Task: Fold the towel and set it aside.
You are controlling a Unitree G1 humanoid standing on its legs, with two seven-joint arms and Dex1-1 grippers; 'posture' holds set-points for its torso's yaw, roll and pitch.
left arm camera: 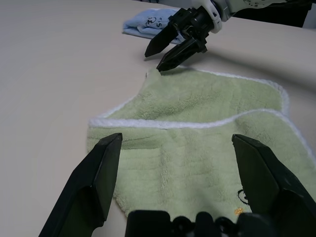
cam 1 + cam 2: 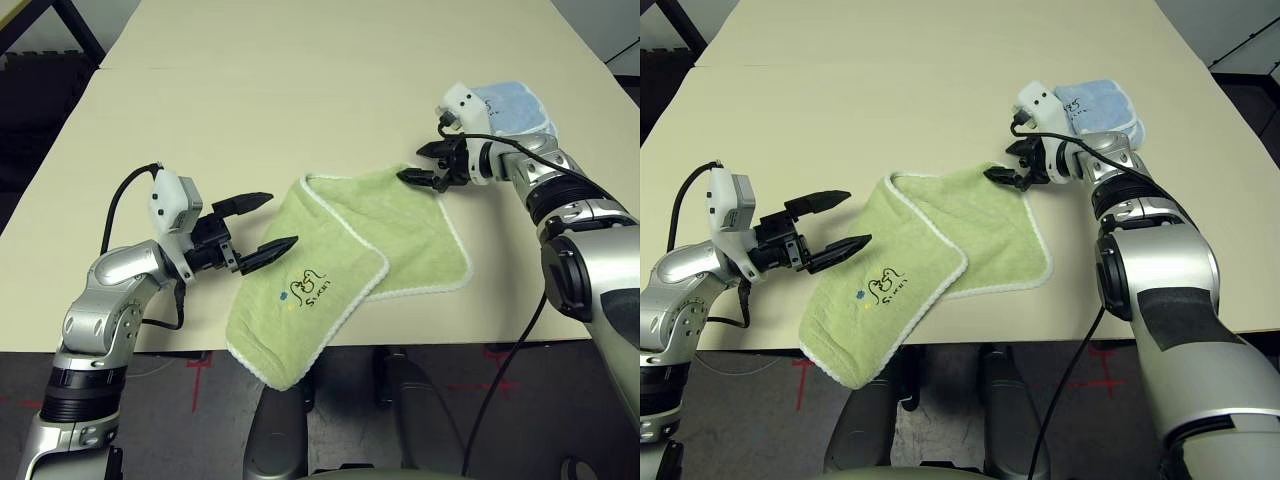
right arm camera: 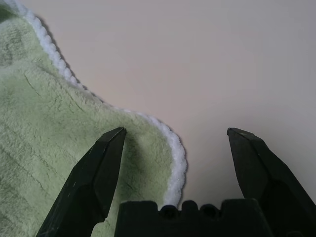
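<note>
the towel point(image 2: 340, 255) lies half folded at the table's point(image 2: 300, 90) near edge, its logo point(image 2: 303, 290) facing up. both grippers spread empty: left gripper point(image 2: 262, 225) beside its left side, right gripper point(image 2: 422, 168) over the far right corner. the left wrist view shows print on the blue cloth point(image 1: 148, 22).

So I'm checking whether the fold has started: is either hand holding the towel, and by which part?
Nothing is held. The left hand is open beside the towel; the right hand is open over its far corner, not gripping it.

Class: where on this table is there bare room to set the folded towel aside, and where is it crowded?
Free: the far half of the table, beyond the towel. Crowded: the near edge, where the towel overhangs between the left gripper and right gripper; the blue cloth takes a small patch behind the right gripper.
</note>
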